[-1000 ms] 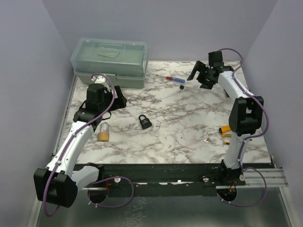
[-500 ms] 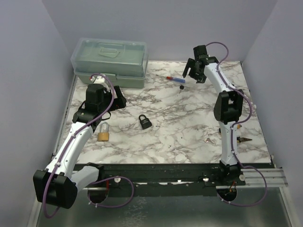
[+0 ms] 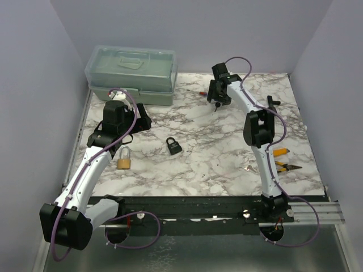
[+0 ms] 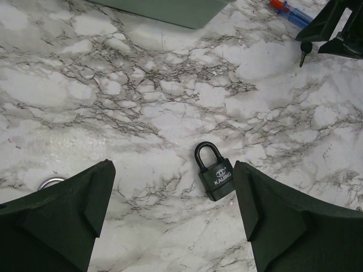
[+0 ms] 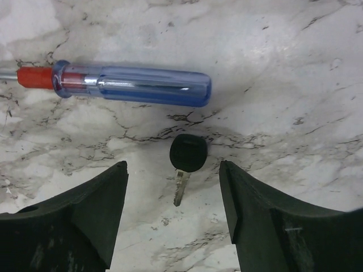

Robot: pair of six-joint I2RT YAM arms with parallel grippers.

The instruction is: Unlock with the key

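A small black padlock (image 3: 173, 146) lies flat mid-table with its shackle closed; in the left wrist view this padlock (image 4: 214, 178) rests just inside my right-hand finger. My left gripper (image 4: 173, 190) hovers over the table near it, open and empty. The key (image 5: 188, 154), with a round black head and silver blade, lies on the marble at the back of the table (image 3: 216, 106). My right gripper (image 5: 173, 170) is above the key, open, with a finger on each side and neither touching it. In the top view that right gripper (image 3: 218, 94) points down over the key.
A blue-handled screwdriver (image 5: 133, 85) lies just beyond the key. A green toolbox (image 3: 131, 73) stands at the back left. A brass padlock (image 3: 124, 160) lies beside the left arm. Orange-handled pliers (image 3: 283, 165) lie at the right, near the right arm's base.
The right arm has swung left from the back right corner to over the key, and its jaws have narrowed somewhat. The left arm and both padlocks have not moved.
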